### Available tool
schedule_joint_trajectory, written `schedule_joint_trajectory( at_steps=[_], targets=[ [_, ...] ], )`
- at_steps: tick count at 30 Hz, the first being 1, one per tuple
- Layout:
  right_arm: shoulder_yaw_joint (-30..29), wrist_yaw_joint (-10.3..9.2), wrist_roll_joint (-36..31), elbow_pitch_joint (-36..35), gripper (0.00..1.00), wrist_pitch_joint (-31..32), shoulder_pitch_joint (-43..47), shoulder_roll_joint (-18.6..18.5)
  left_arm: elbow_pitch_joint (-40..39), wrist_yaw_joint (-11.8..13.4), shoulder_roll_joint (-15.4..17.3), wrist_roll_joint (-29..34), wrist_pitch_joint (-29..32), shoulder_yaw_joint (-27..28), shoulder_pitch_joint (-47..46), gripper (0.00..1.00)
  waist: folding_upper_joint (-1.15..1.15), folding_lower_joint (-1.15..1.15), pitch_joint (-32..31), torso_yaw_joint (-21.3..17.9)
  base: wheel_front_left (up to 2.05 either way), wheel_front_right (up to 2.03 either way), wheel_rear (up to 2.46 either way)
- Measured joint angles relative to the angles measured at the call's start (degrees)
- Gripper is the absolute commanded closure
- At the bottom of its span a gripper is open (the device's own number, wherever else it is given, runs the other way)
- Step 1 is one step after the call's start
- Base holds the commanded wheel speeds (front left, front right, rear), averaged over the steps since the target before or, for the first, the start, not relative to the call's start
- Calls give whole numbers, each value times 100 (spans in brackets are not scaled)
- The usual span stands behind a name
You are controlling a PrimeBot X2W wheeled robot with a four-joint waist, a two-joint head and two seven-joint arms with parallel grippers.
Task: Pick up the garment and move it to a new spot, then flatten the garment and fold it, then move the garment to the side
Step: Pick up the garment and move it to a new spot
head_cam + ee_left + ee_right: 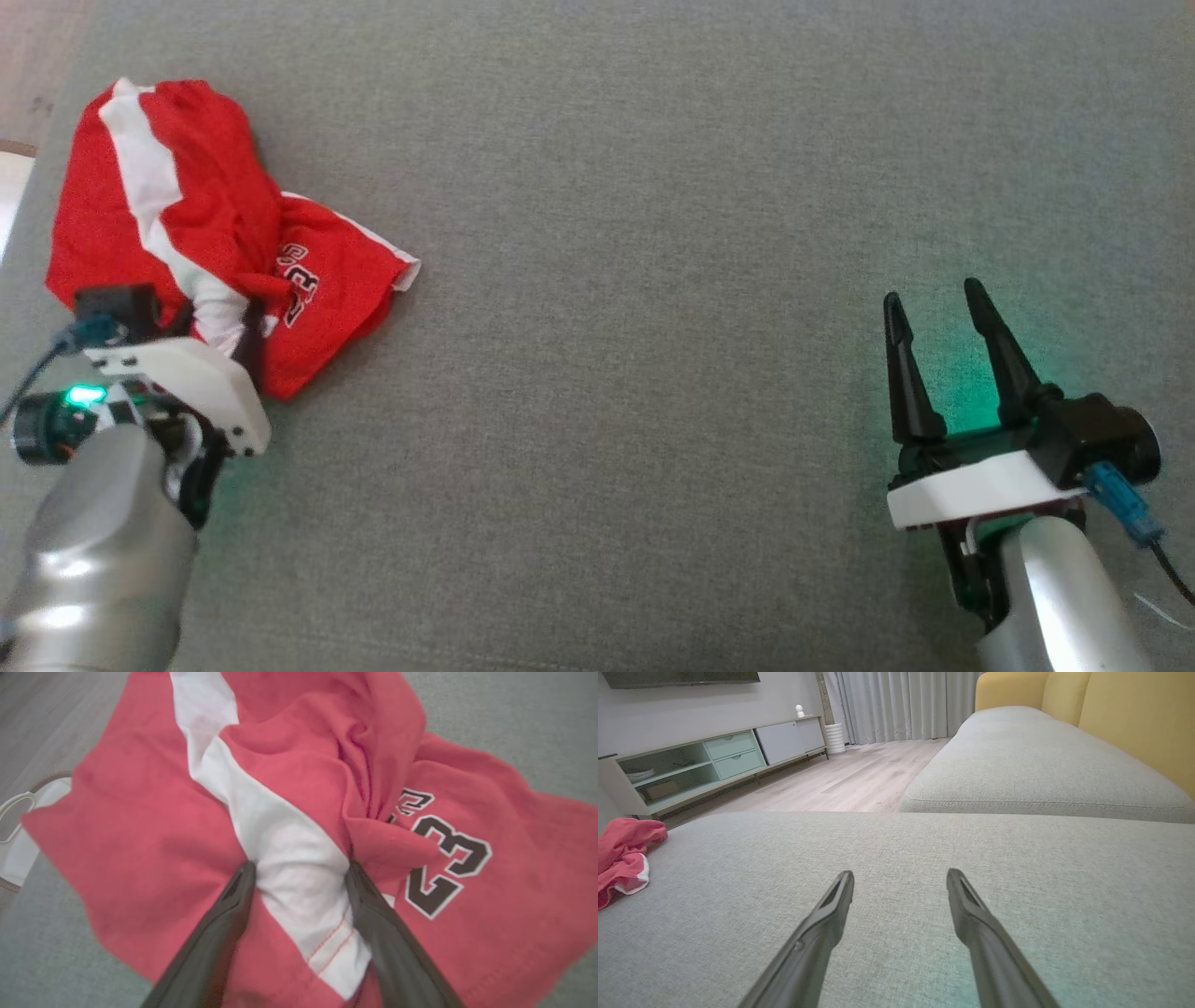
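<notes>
The garment [187, 215] is a red jersey with a white stripe and a dark number, lying crumpled at the far left of the grey cushion [653, 280]. My left gripper [215, 327] reaches into its near edge. In the left wrist view the garment [140, 835] spreads wide, and my left gripper [300, 870] stands open with its fingertips pressed into the cloth on either side of a bulge of the white stripe. My right gripper [934, 294] hovers open over bare cushion at the lower right, far from the garment [621, 858]. Nothing lies between the fingers of my right gripper [900, 875].
The cushion's left edge runs just beyond the garment, with wooden floor [37, 728] and a white rimmed object [18, 826] below it. A second grey seat [1041, 765] with a yellow backrest [1134, 714] lies beyond. A low cabinet [714, 760] stands across the floor.
</notes>
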Motion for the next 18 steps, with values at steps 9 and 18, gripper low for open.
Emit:
schedule_joint_trajectory(
  at_steps=[9,18],
  targets=[
    [-8,0,3,-15,0,0,-84,0,480,0,122,-503,142,-243,-390,100,0,0,77,-153,0,0,0],
    [-21,0,71,-8,0,0,-85,-1,466,0,256,-782,-827,-731,-393,100,0,0,-136,-213,0,0,0]
  ],
)
